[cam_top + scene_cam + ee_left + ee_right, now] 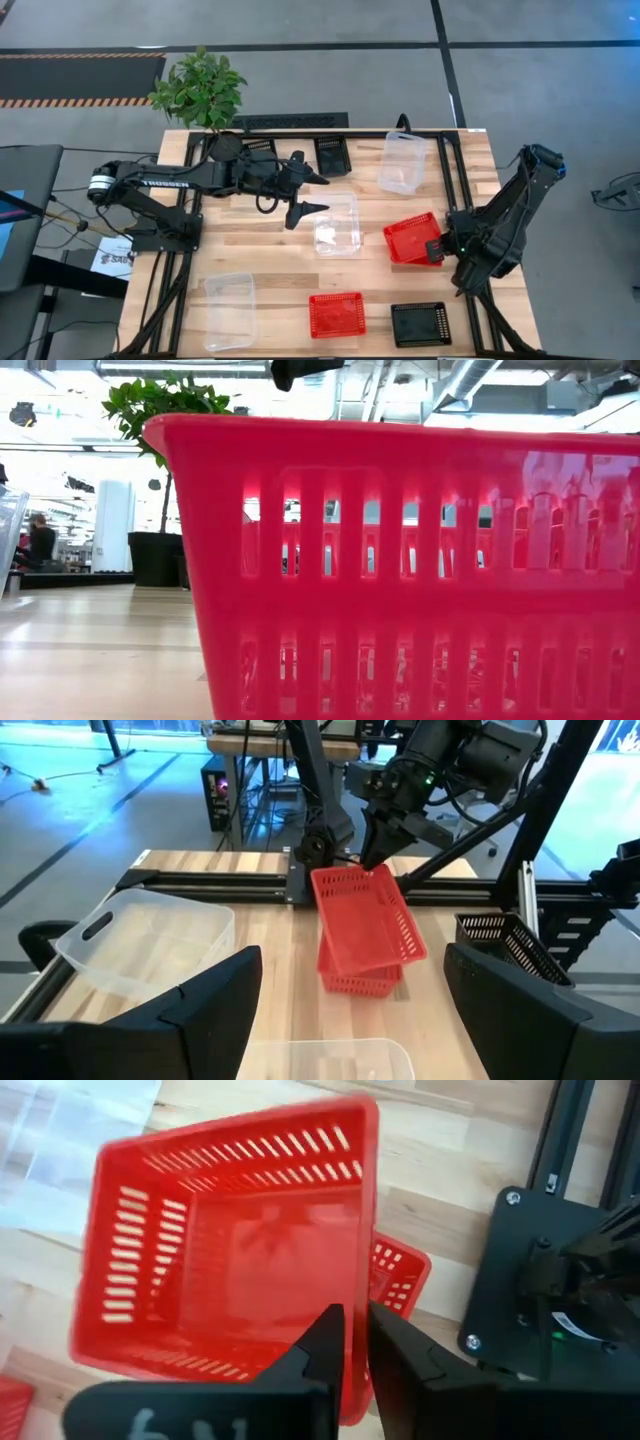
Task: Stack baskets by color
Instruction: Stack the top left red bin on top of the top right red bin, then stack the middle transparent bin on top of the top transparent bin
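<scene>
Two red baskets (412, 238) sit at the table's right, the upper one (365, 915) tilted and skewed in the lower one (360, 982). My right gripper (357, 1342) is at the upper basket's wall on the side toward the table's right edge. My left gripper (305, 195) hangs open in mid-table beside a clear basket (337, 222), touching nothing. A third red basket (337, 313), a black basket (418, 322) and a clear basket (230, 310) stand near the front edge. Another clear basket (403, 162) and two black baskets (333, 155) stand at the back. My right gripper has the upper red basket's side wall at its rim (368, 1295) between its two fingers, one finger inside the basket (320, 1345) and one outside. The fingers slant steeply down from the table's right side. The basket sits tilted, its bottom in the lower red basket (400, 1280).
A potted plant (200, 90) stands at the back left corner. Black frame rails (455, 170) run along the table's right and left sides. Bare wood lies between the middle clear basket and the front row.
</scene>
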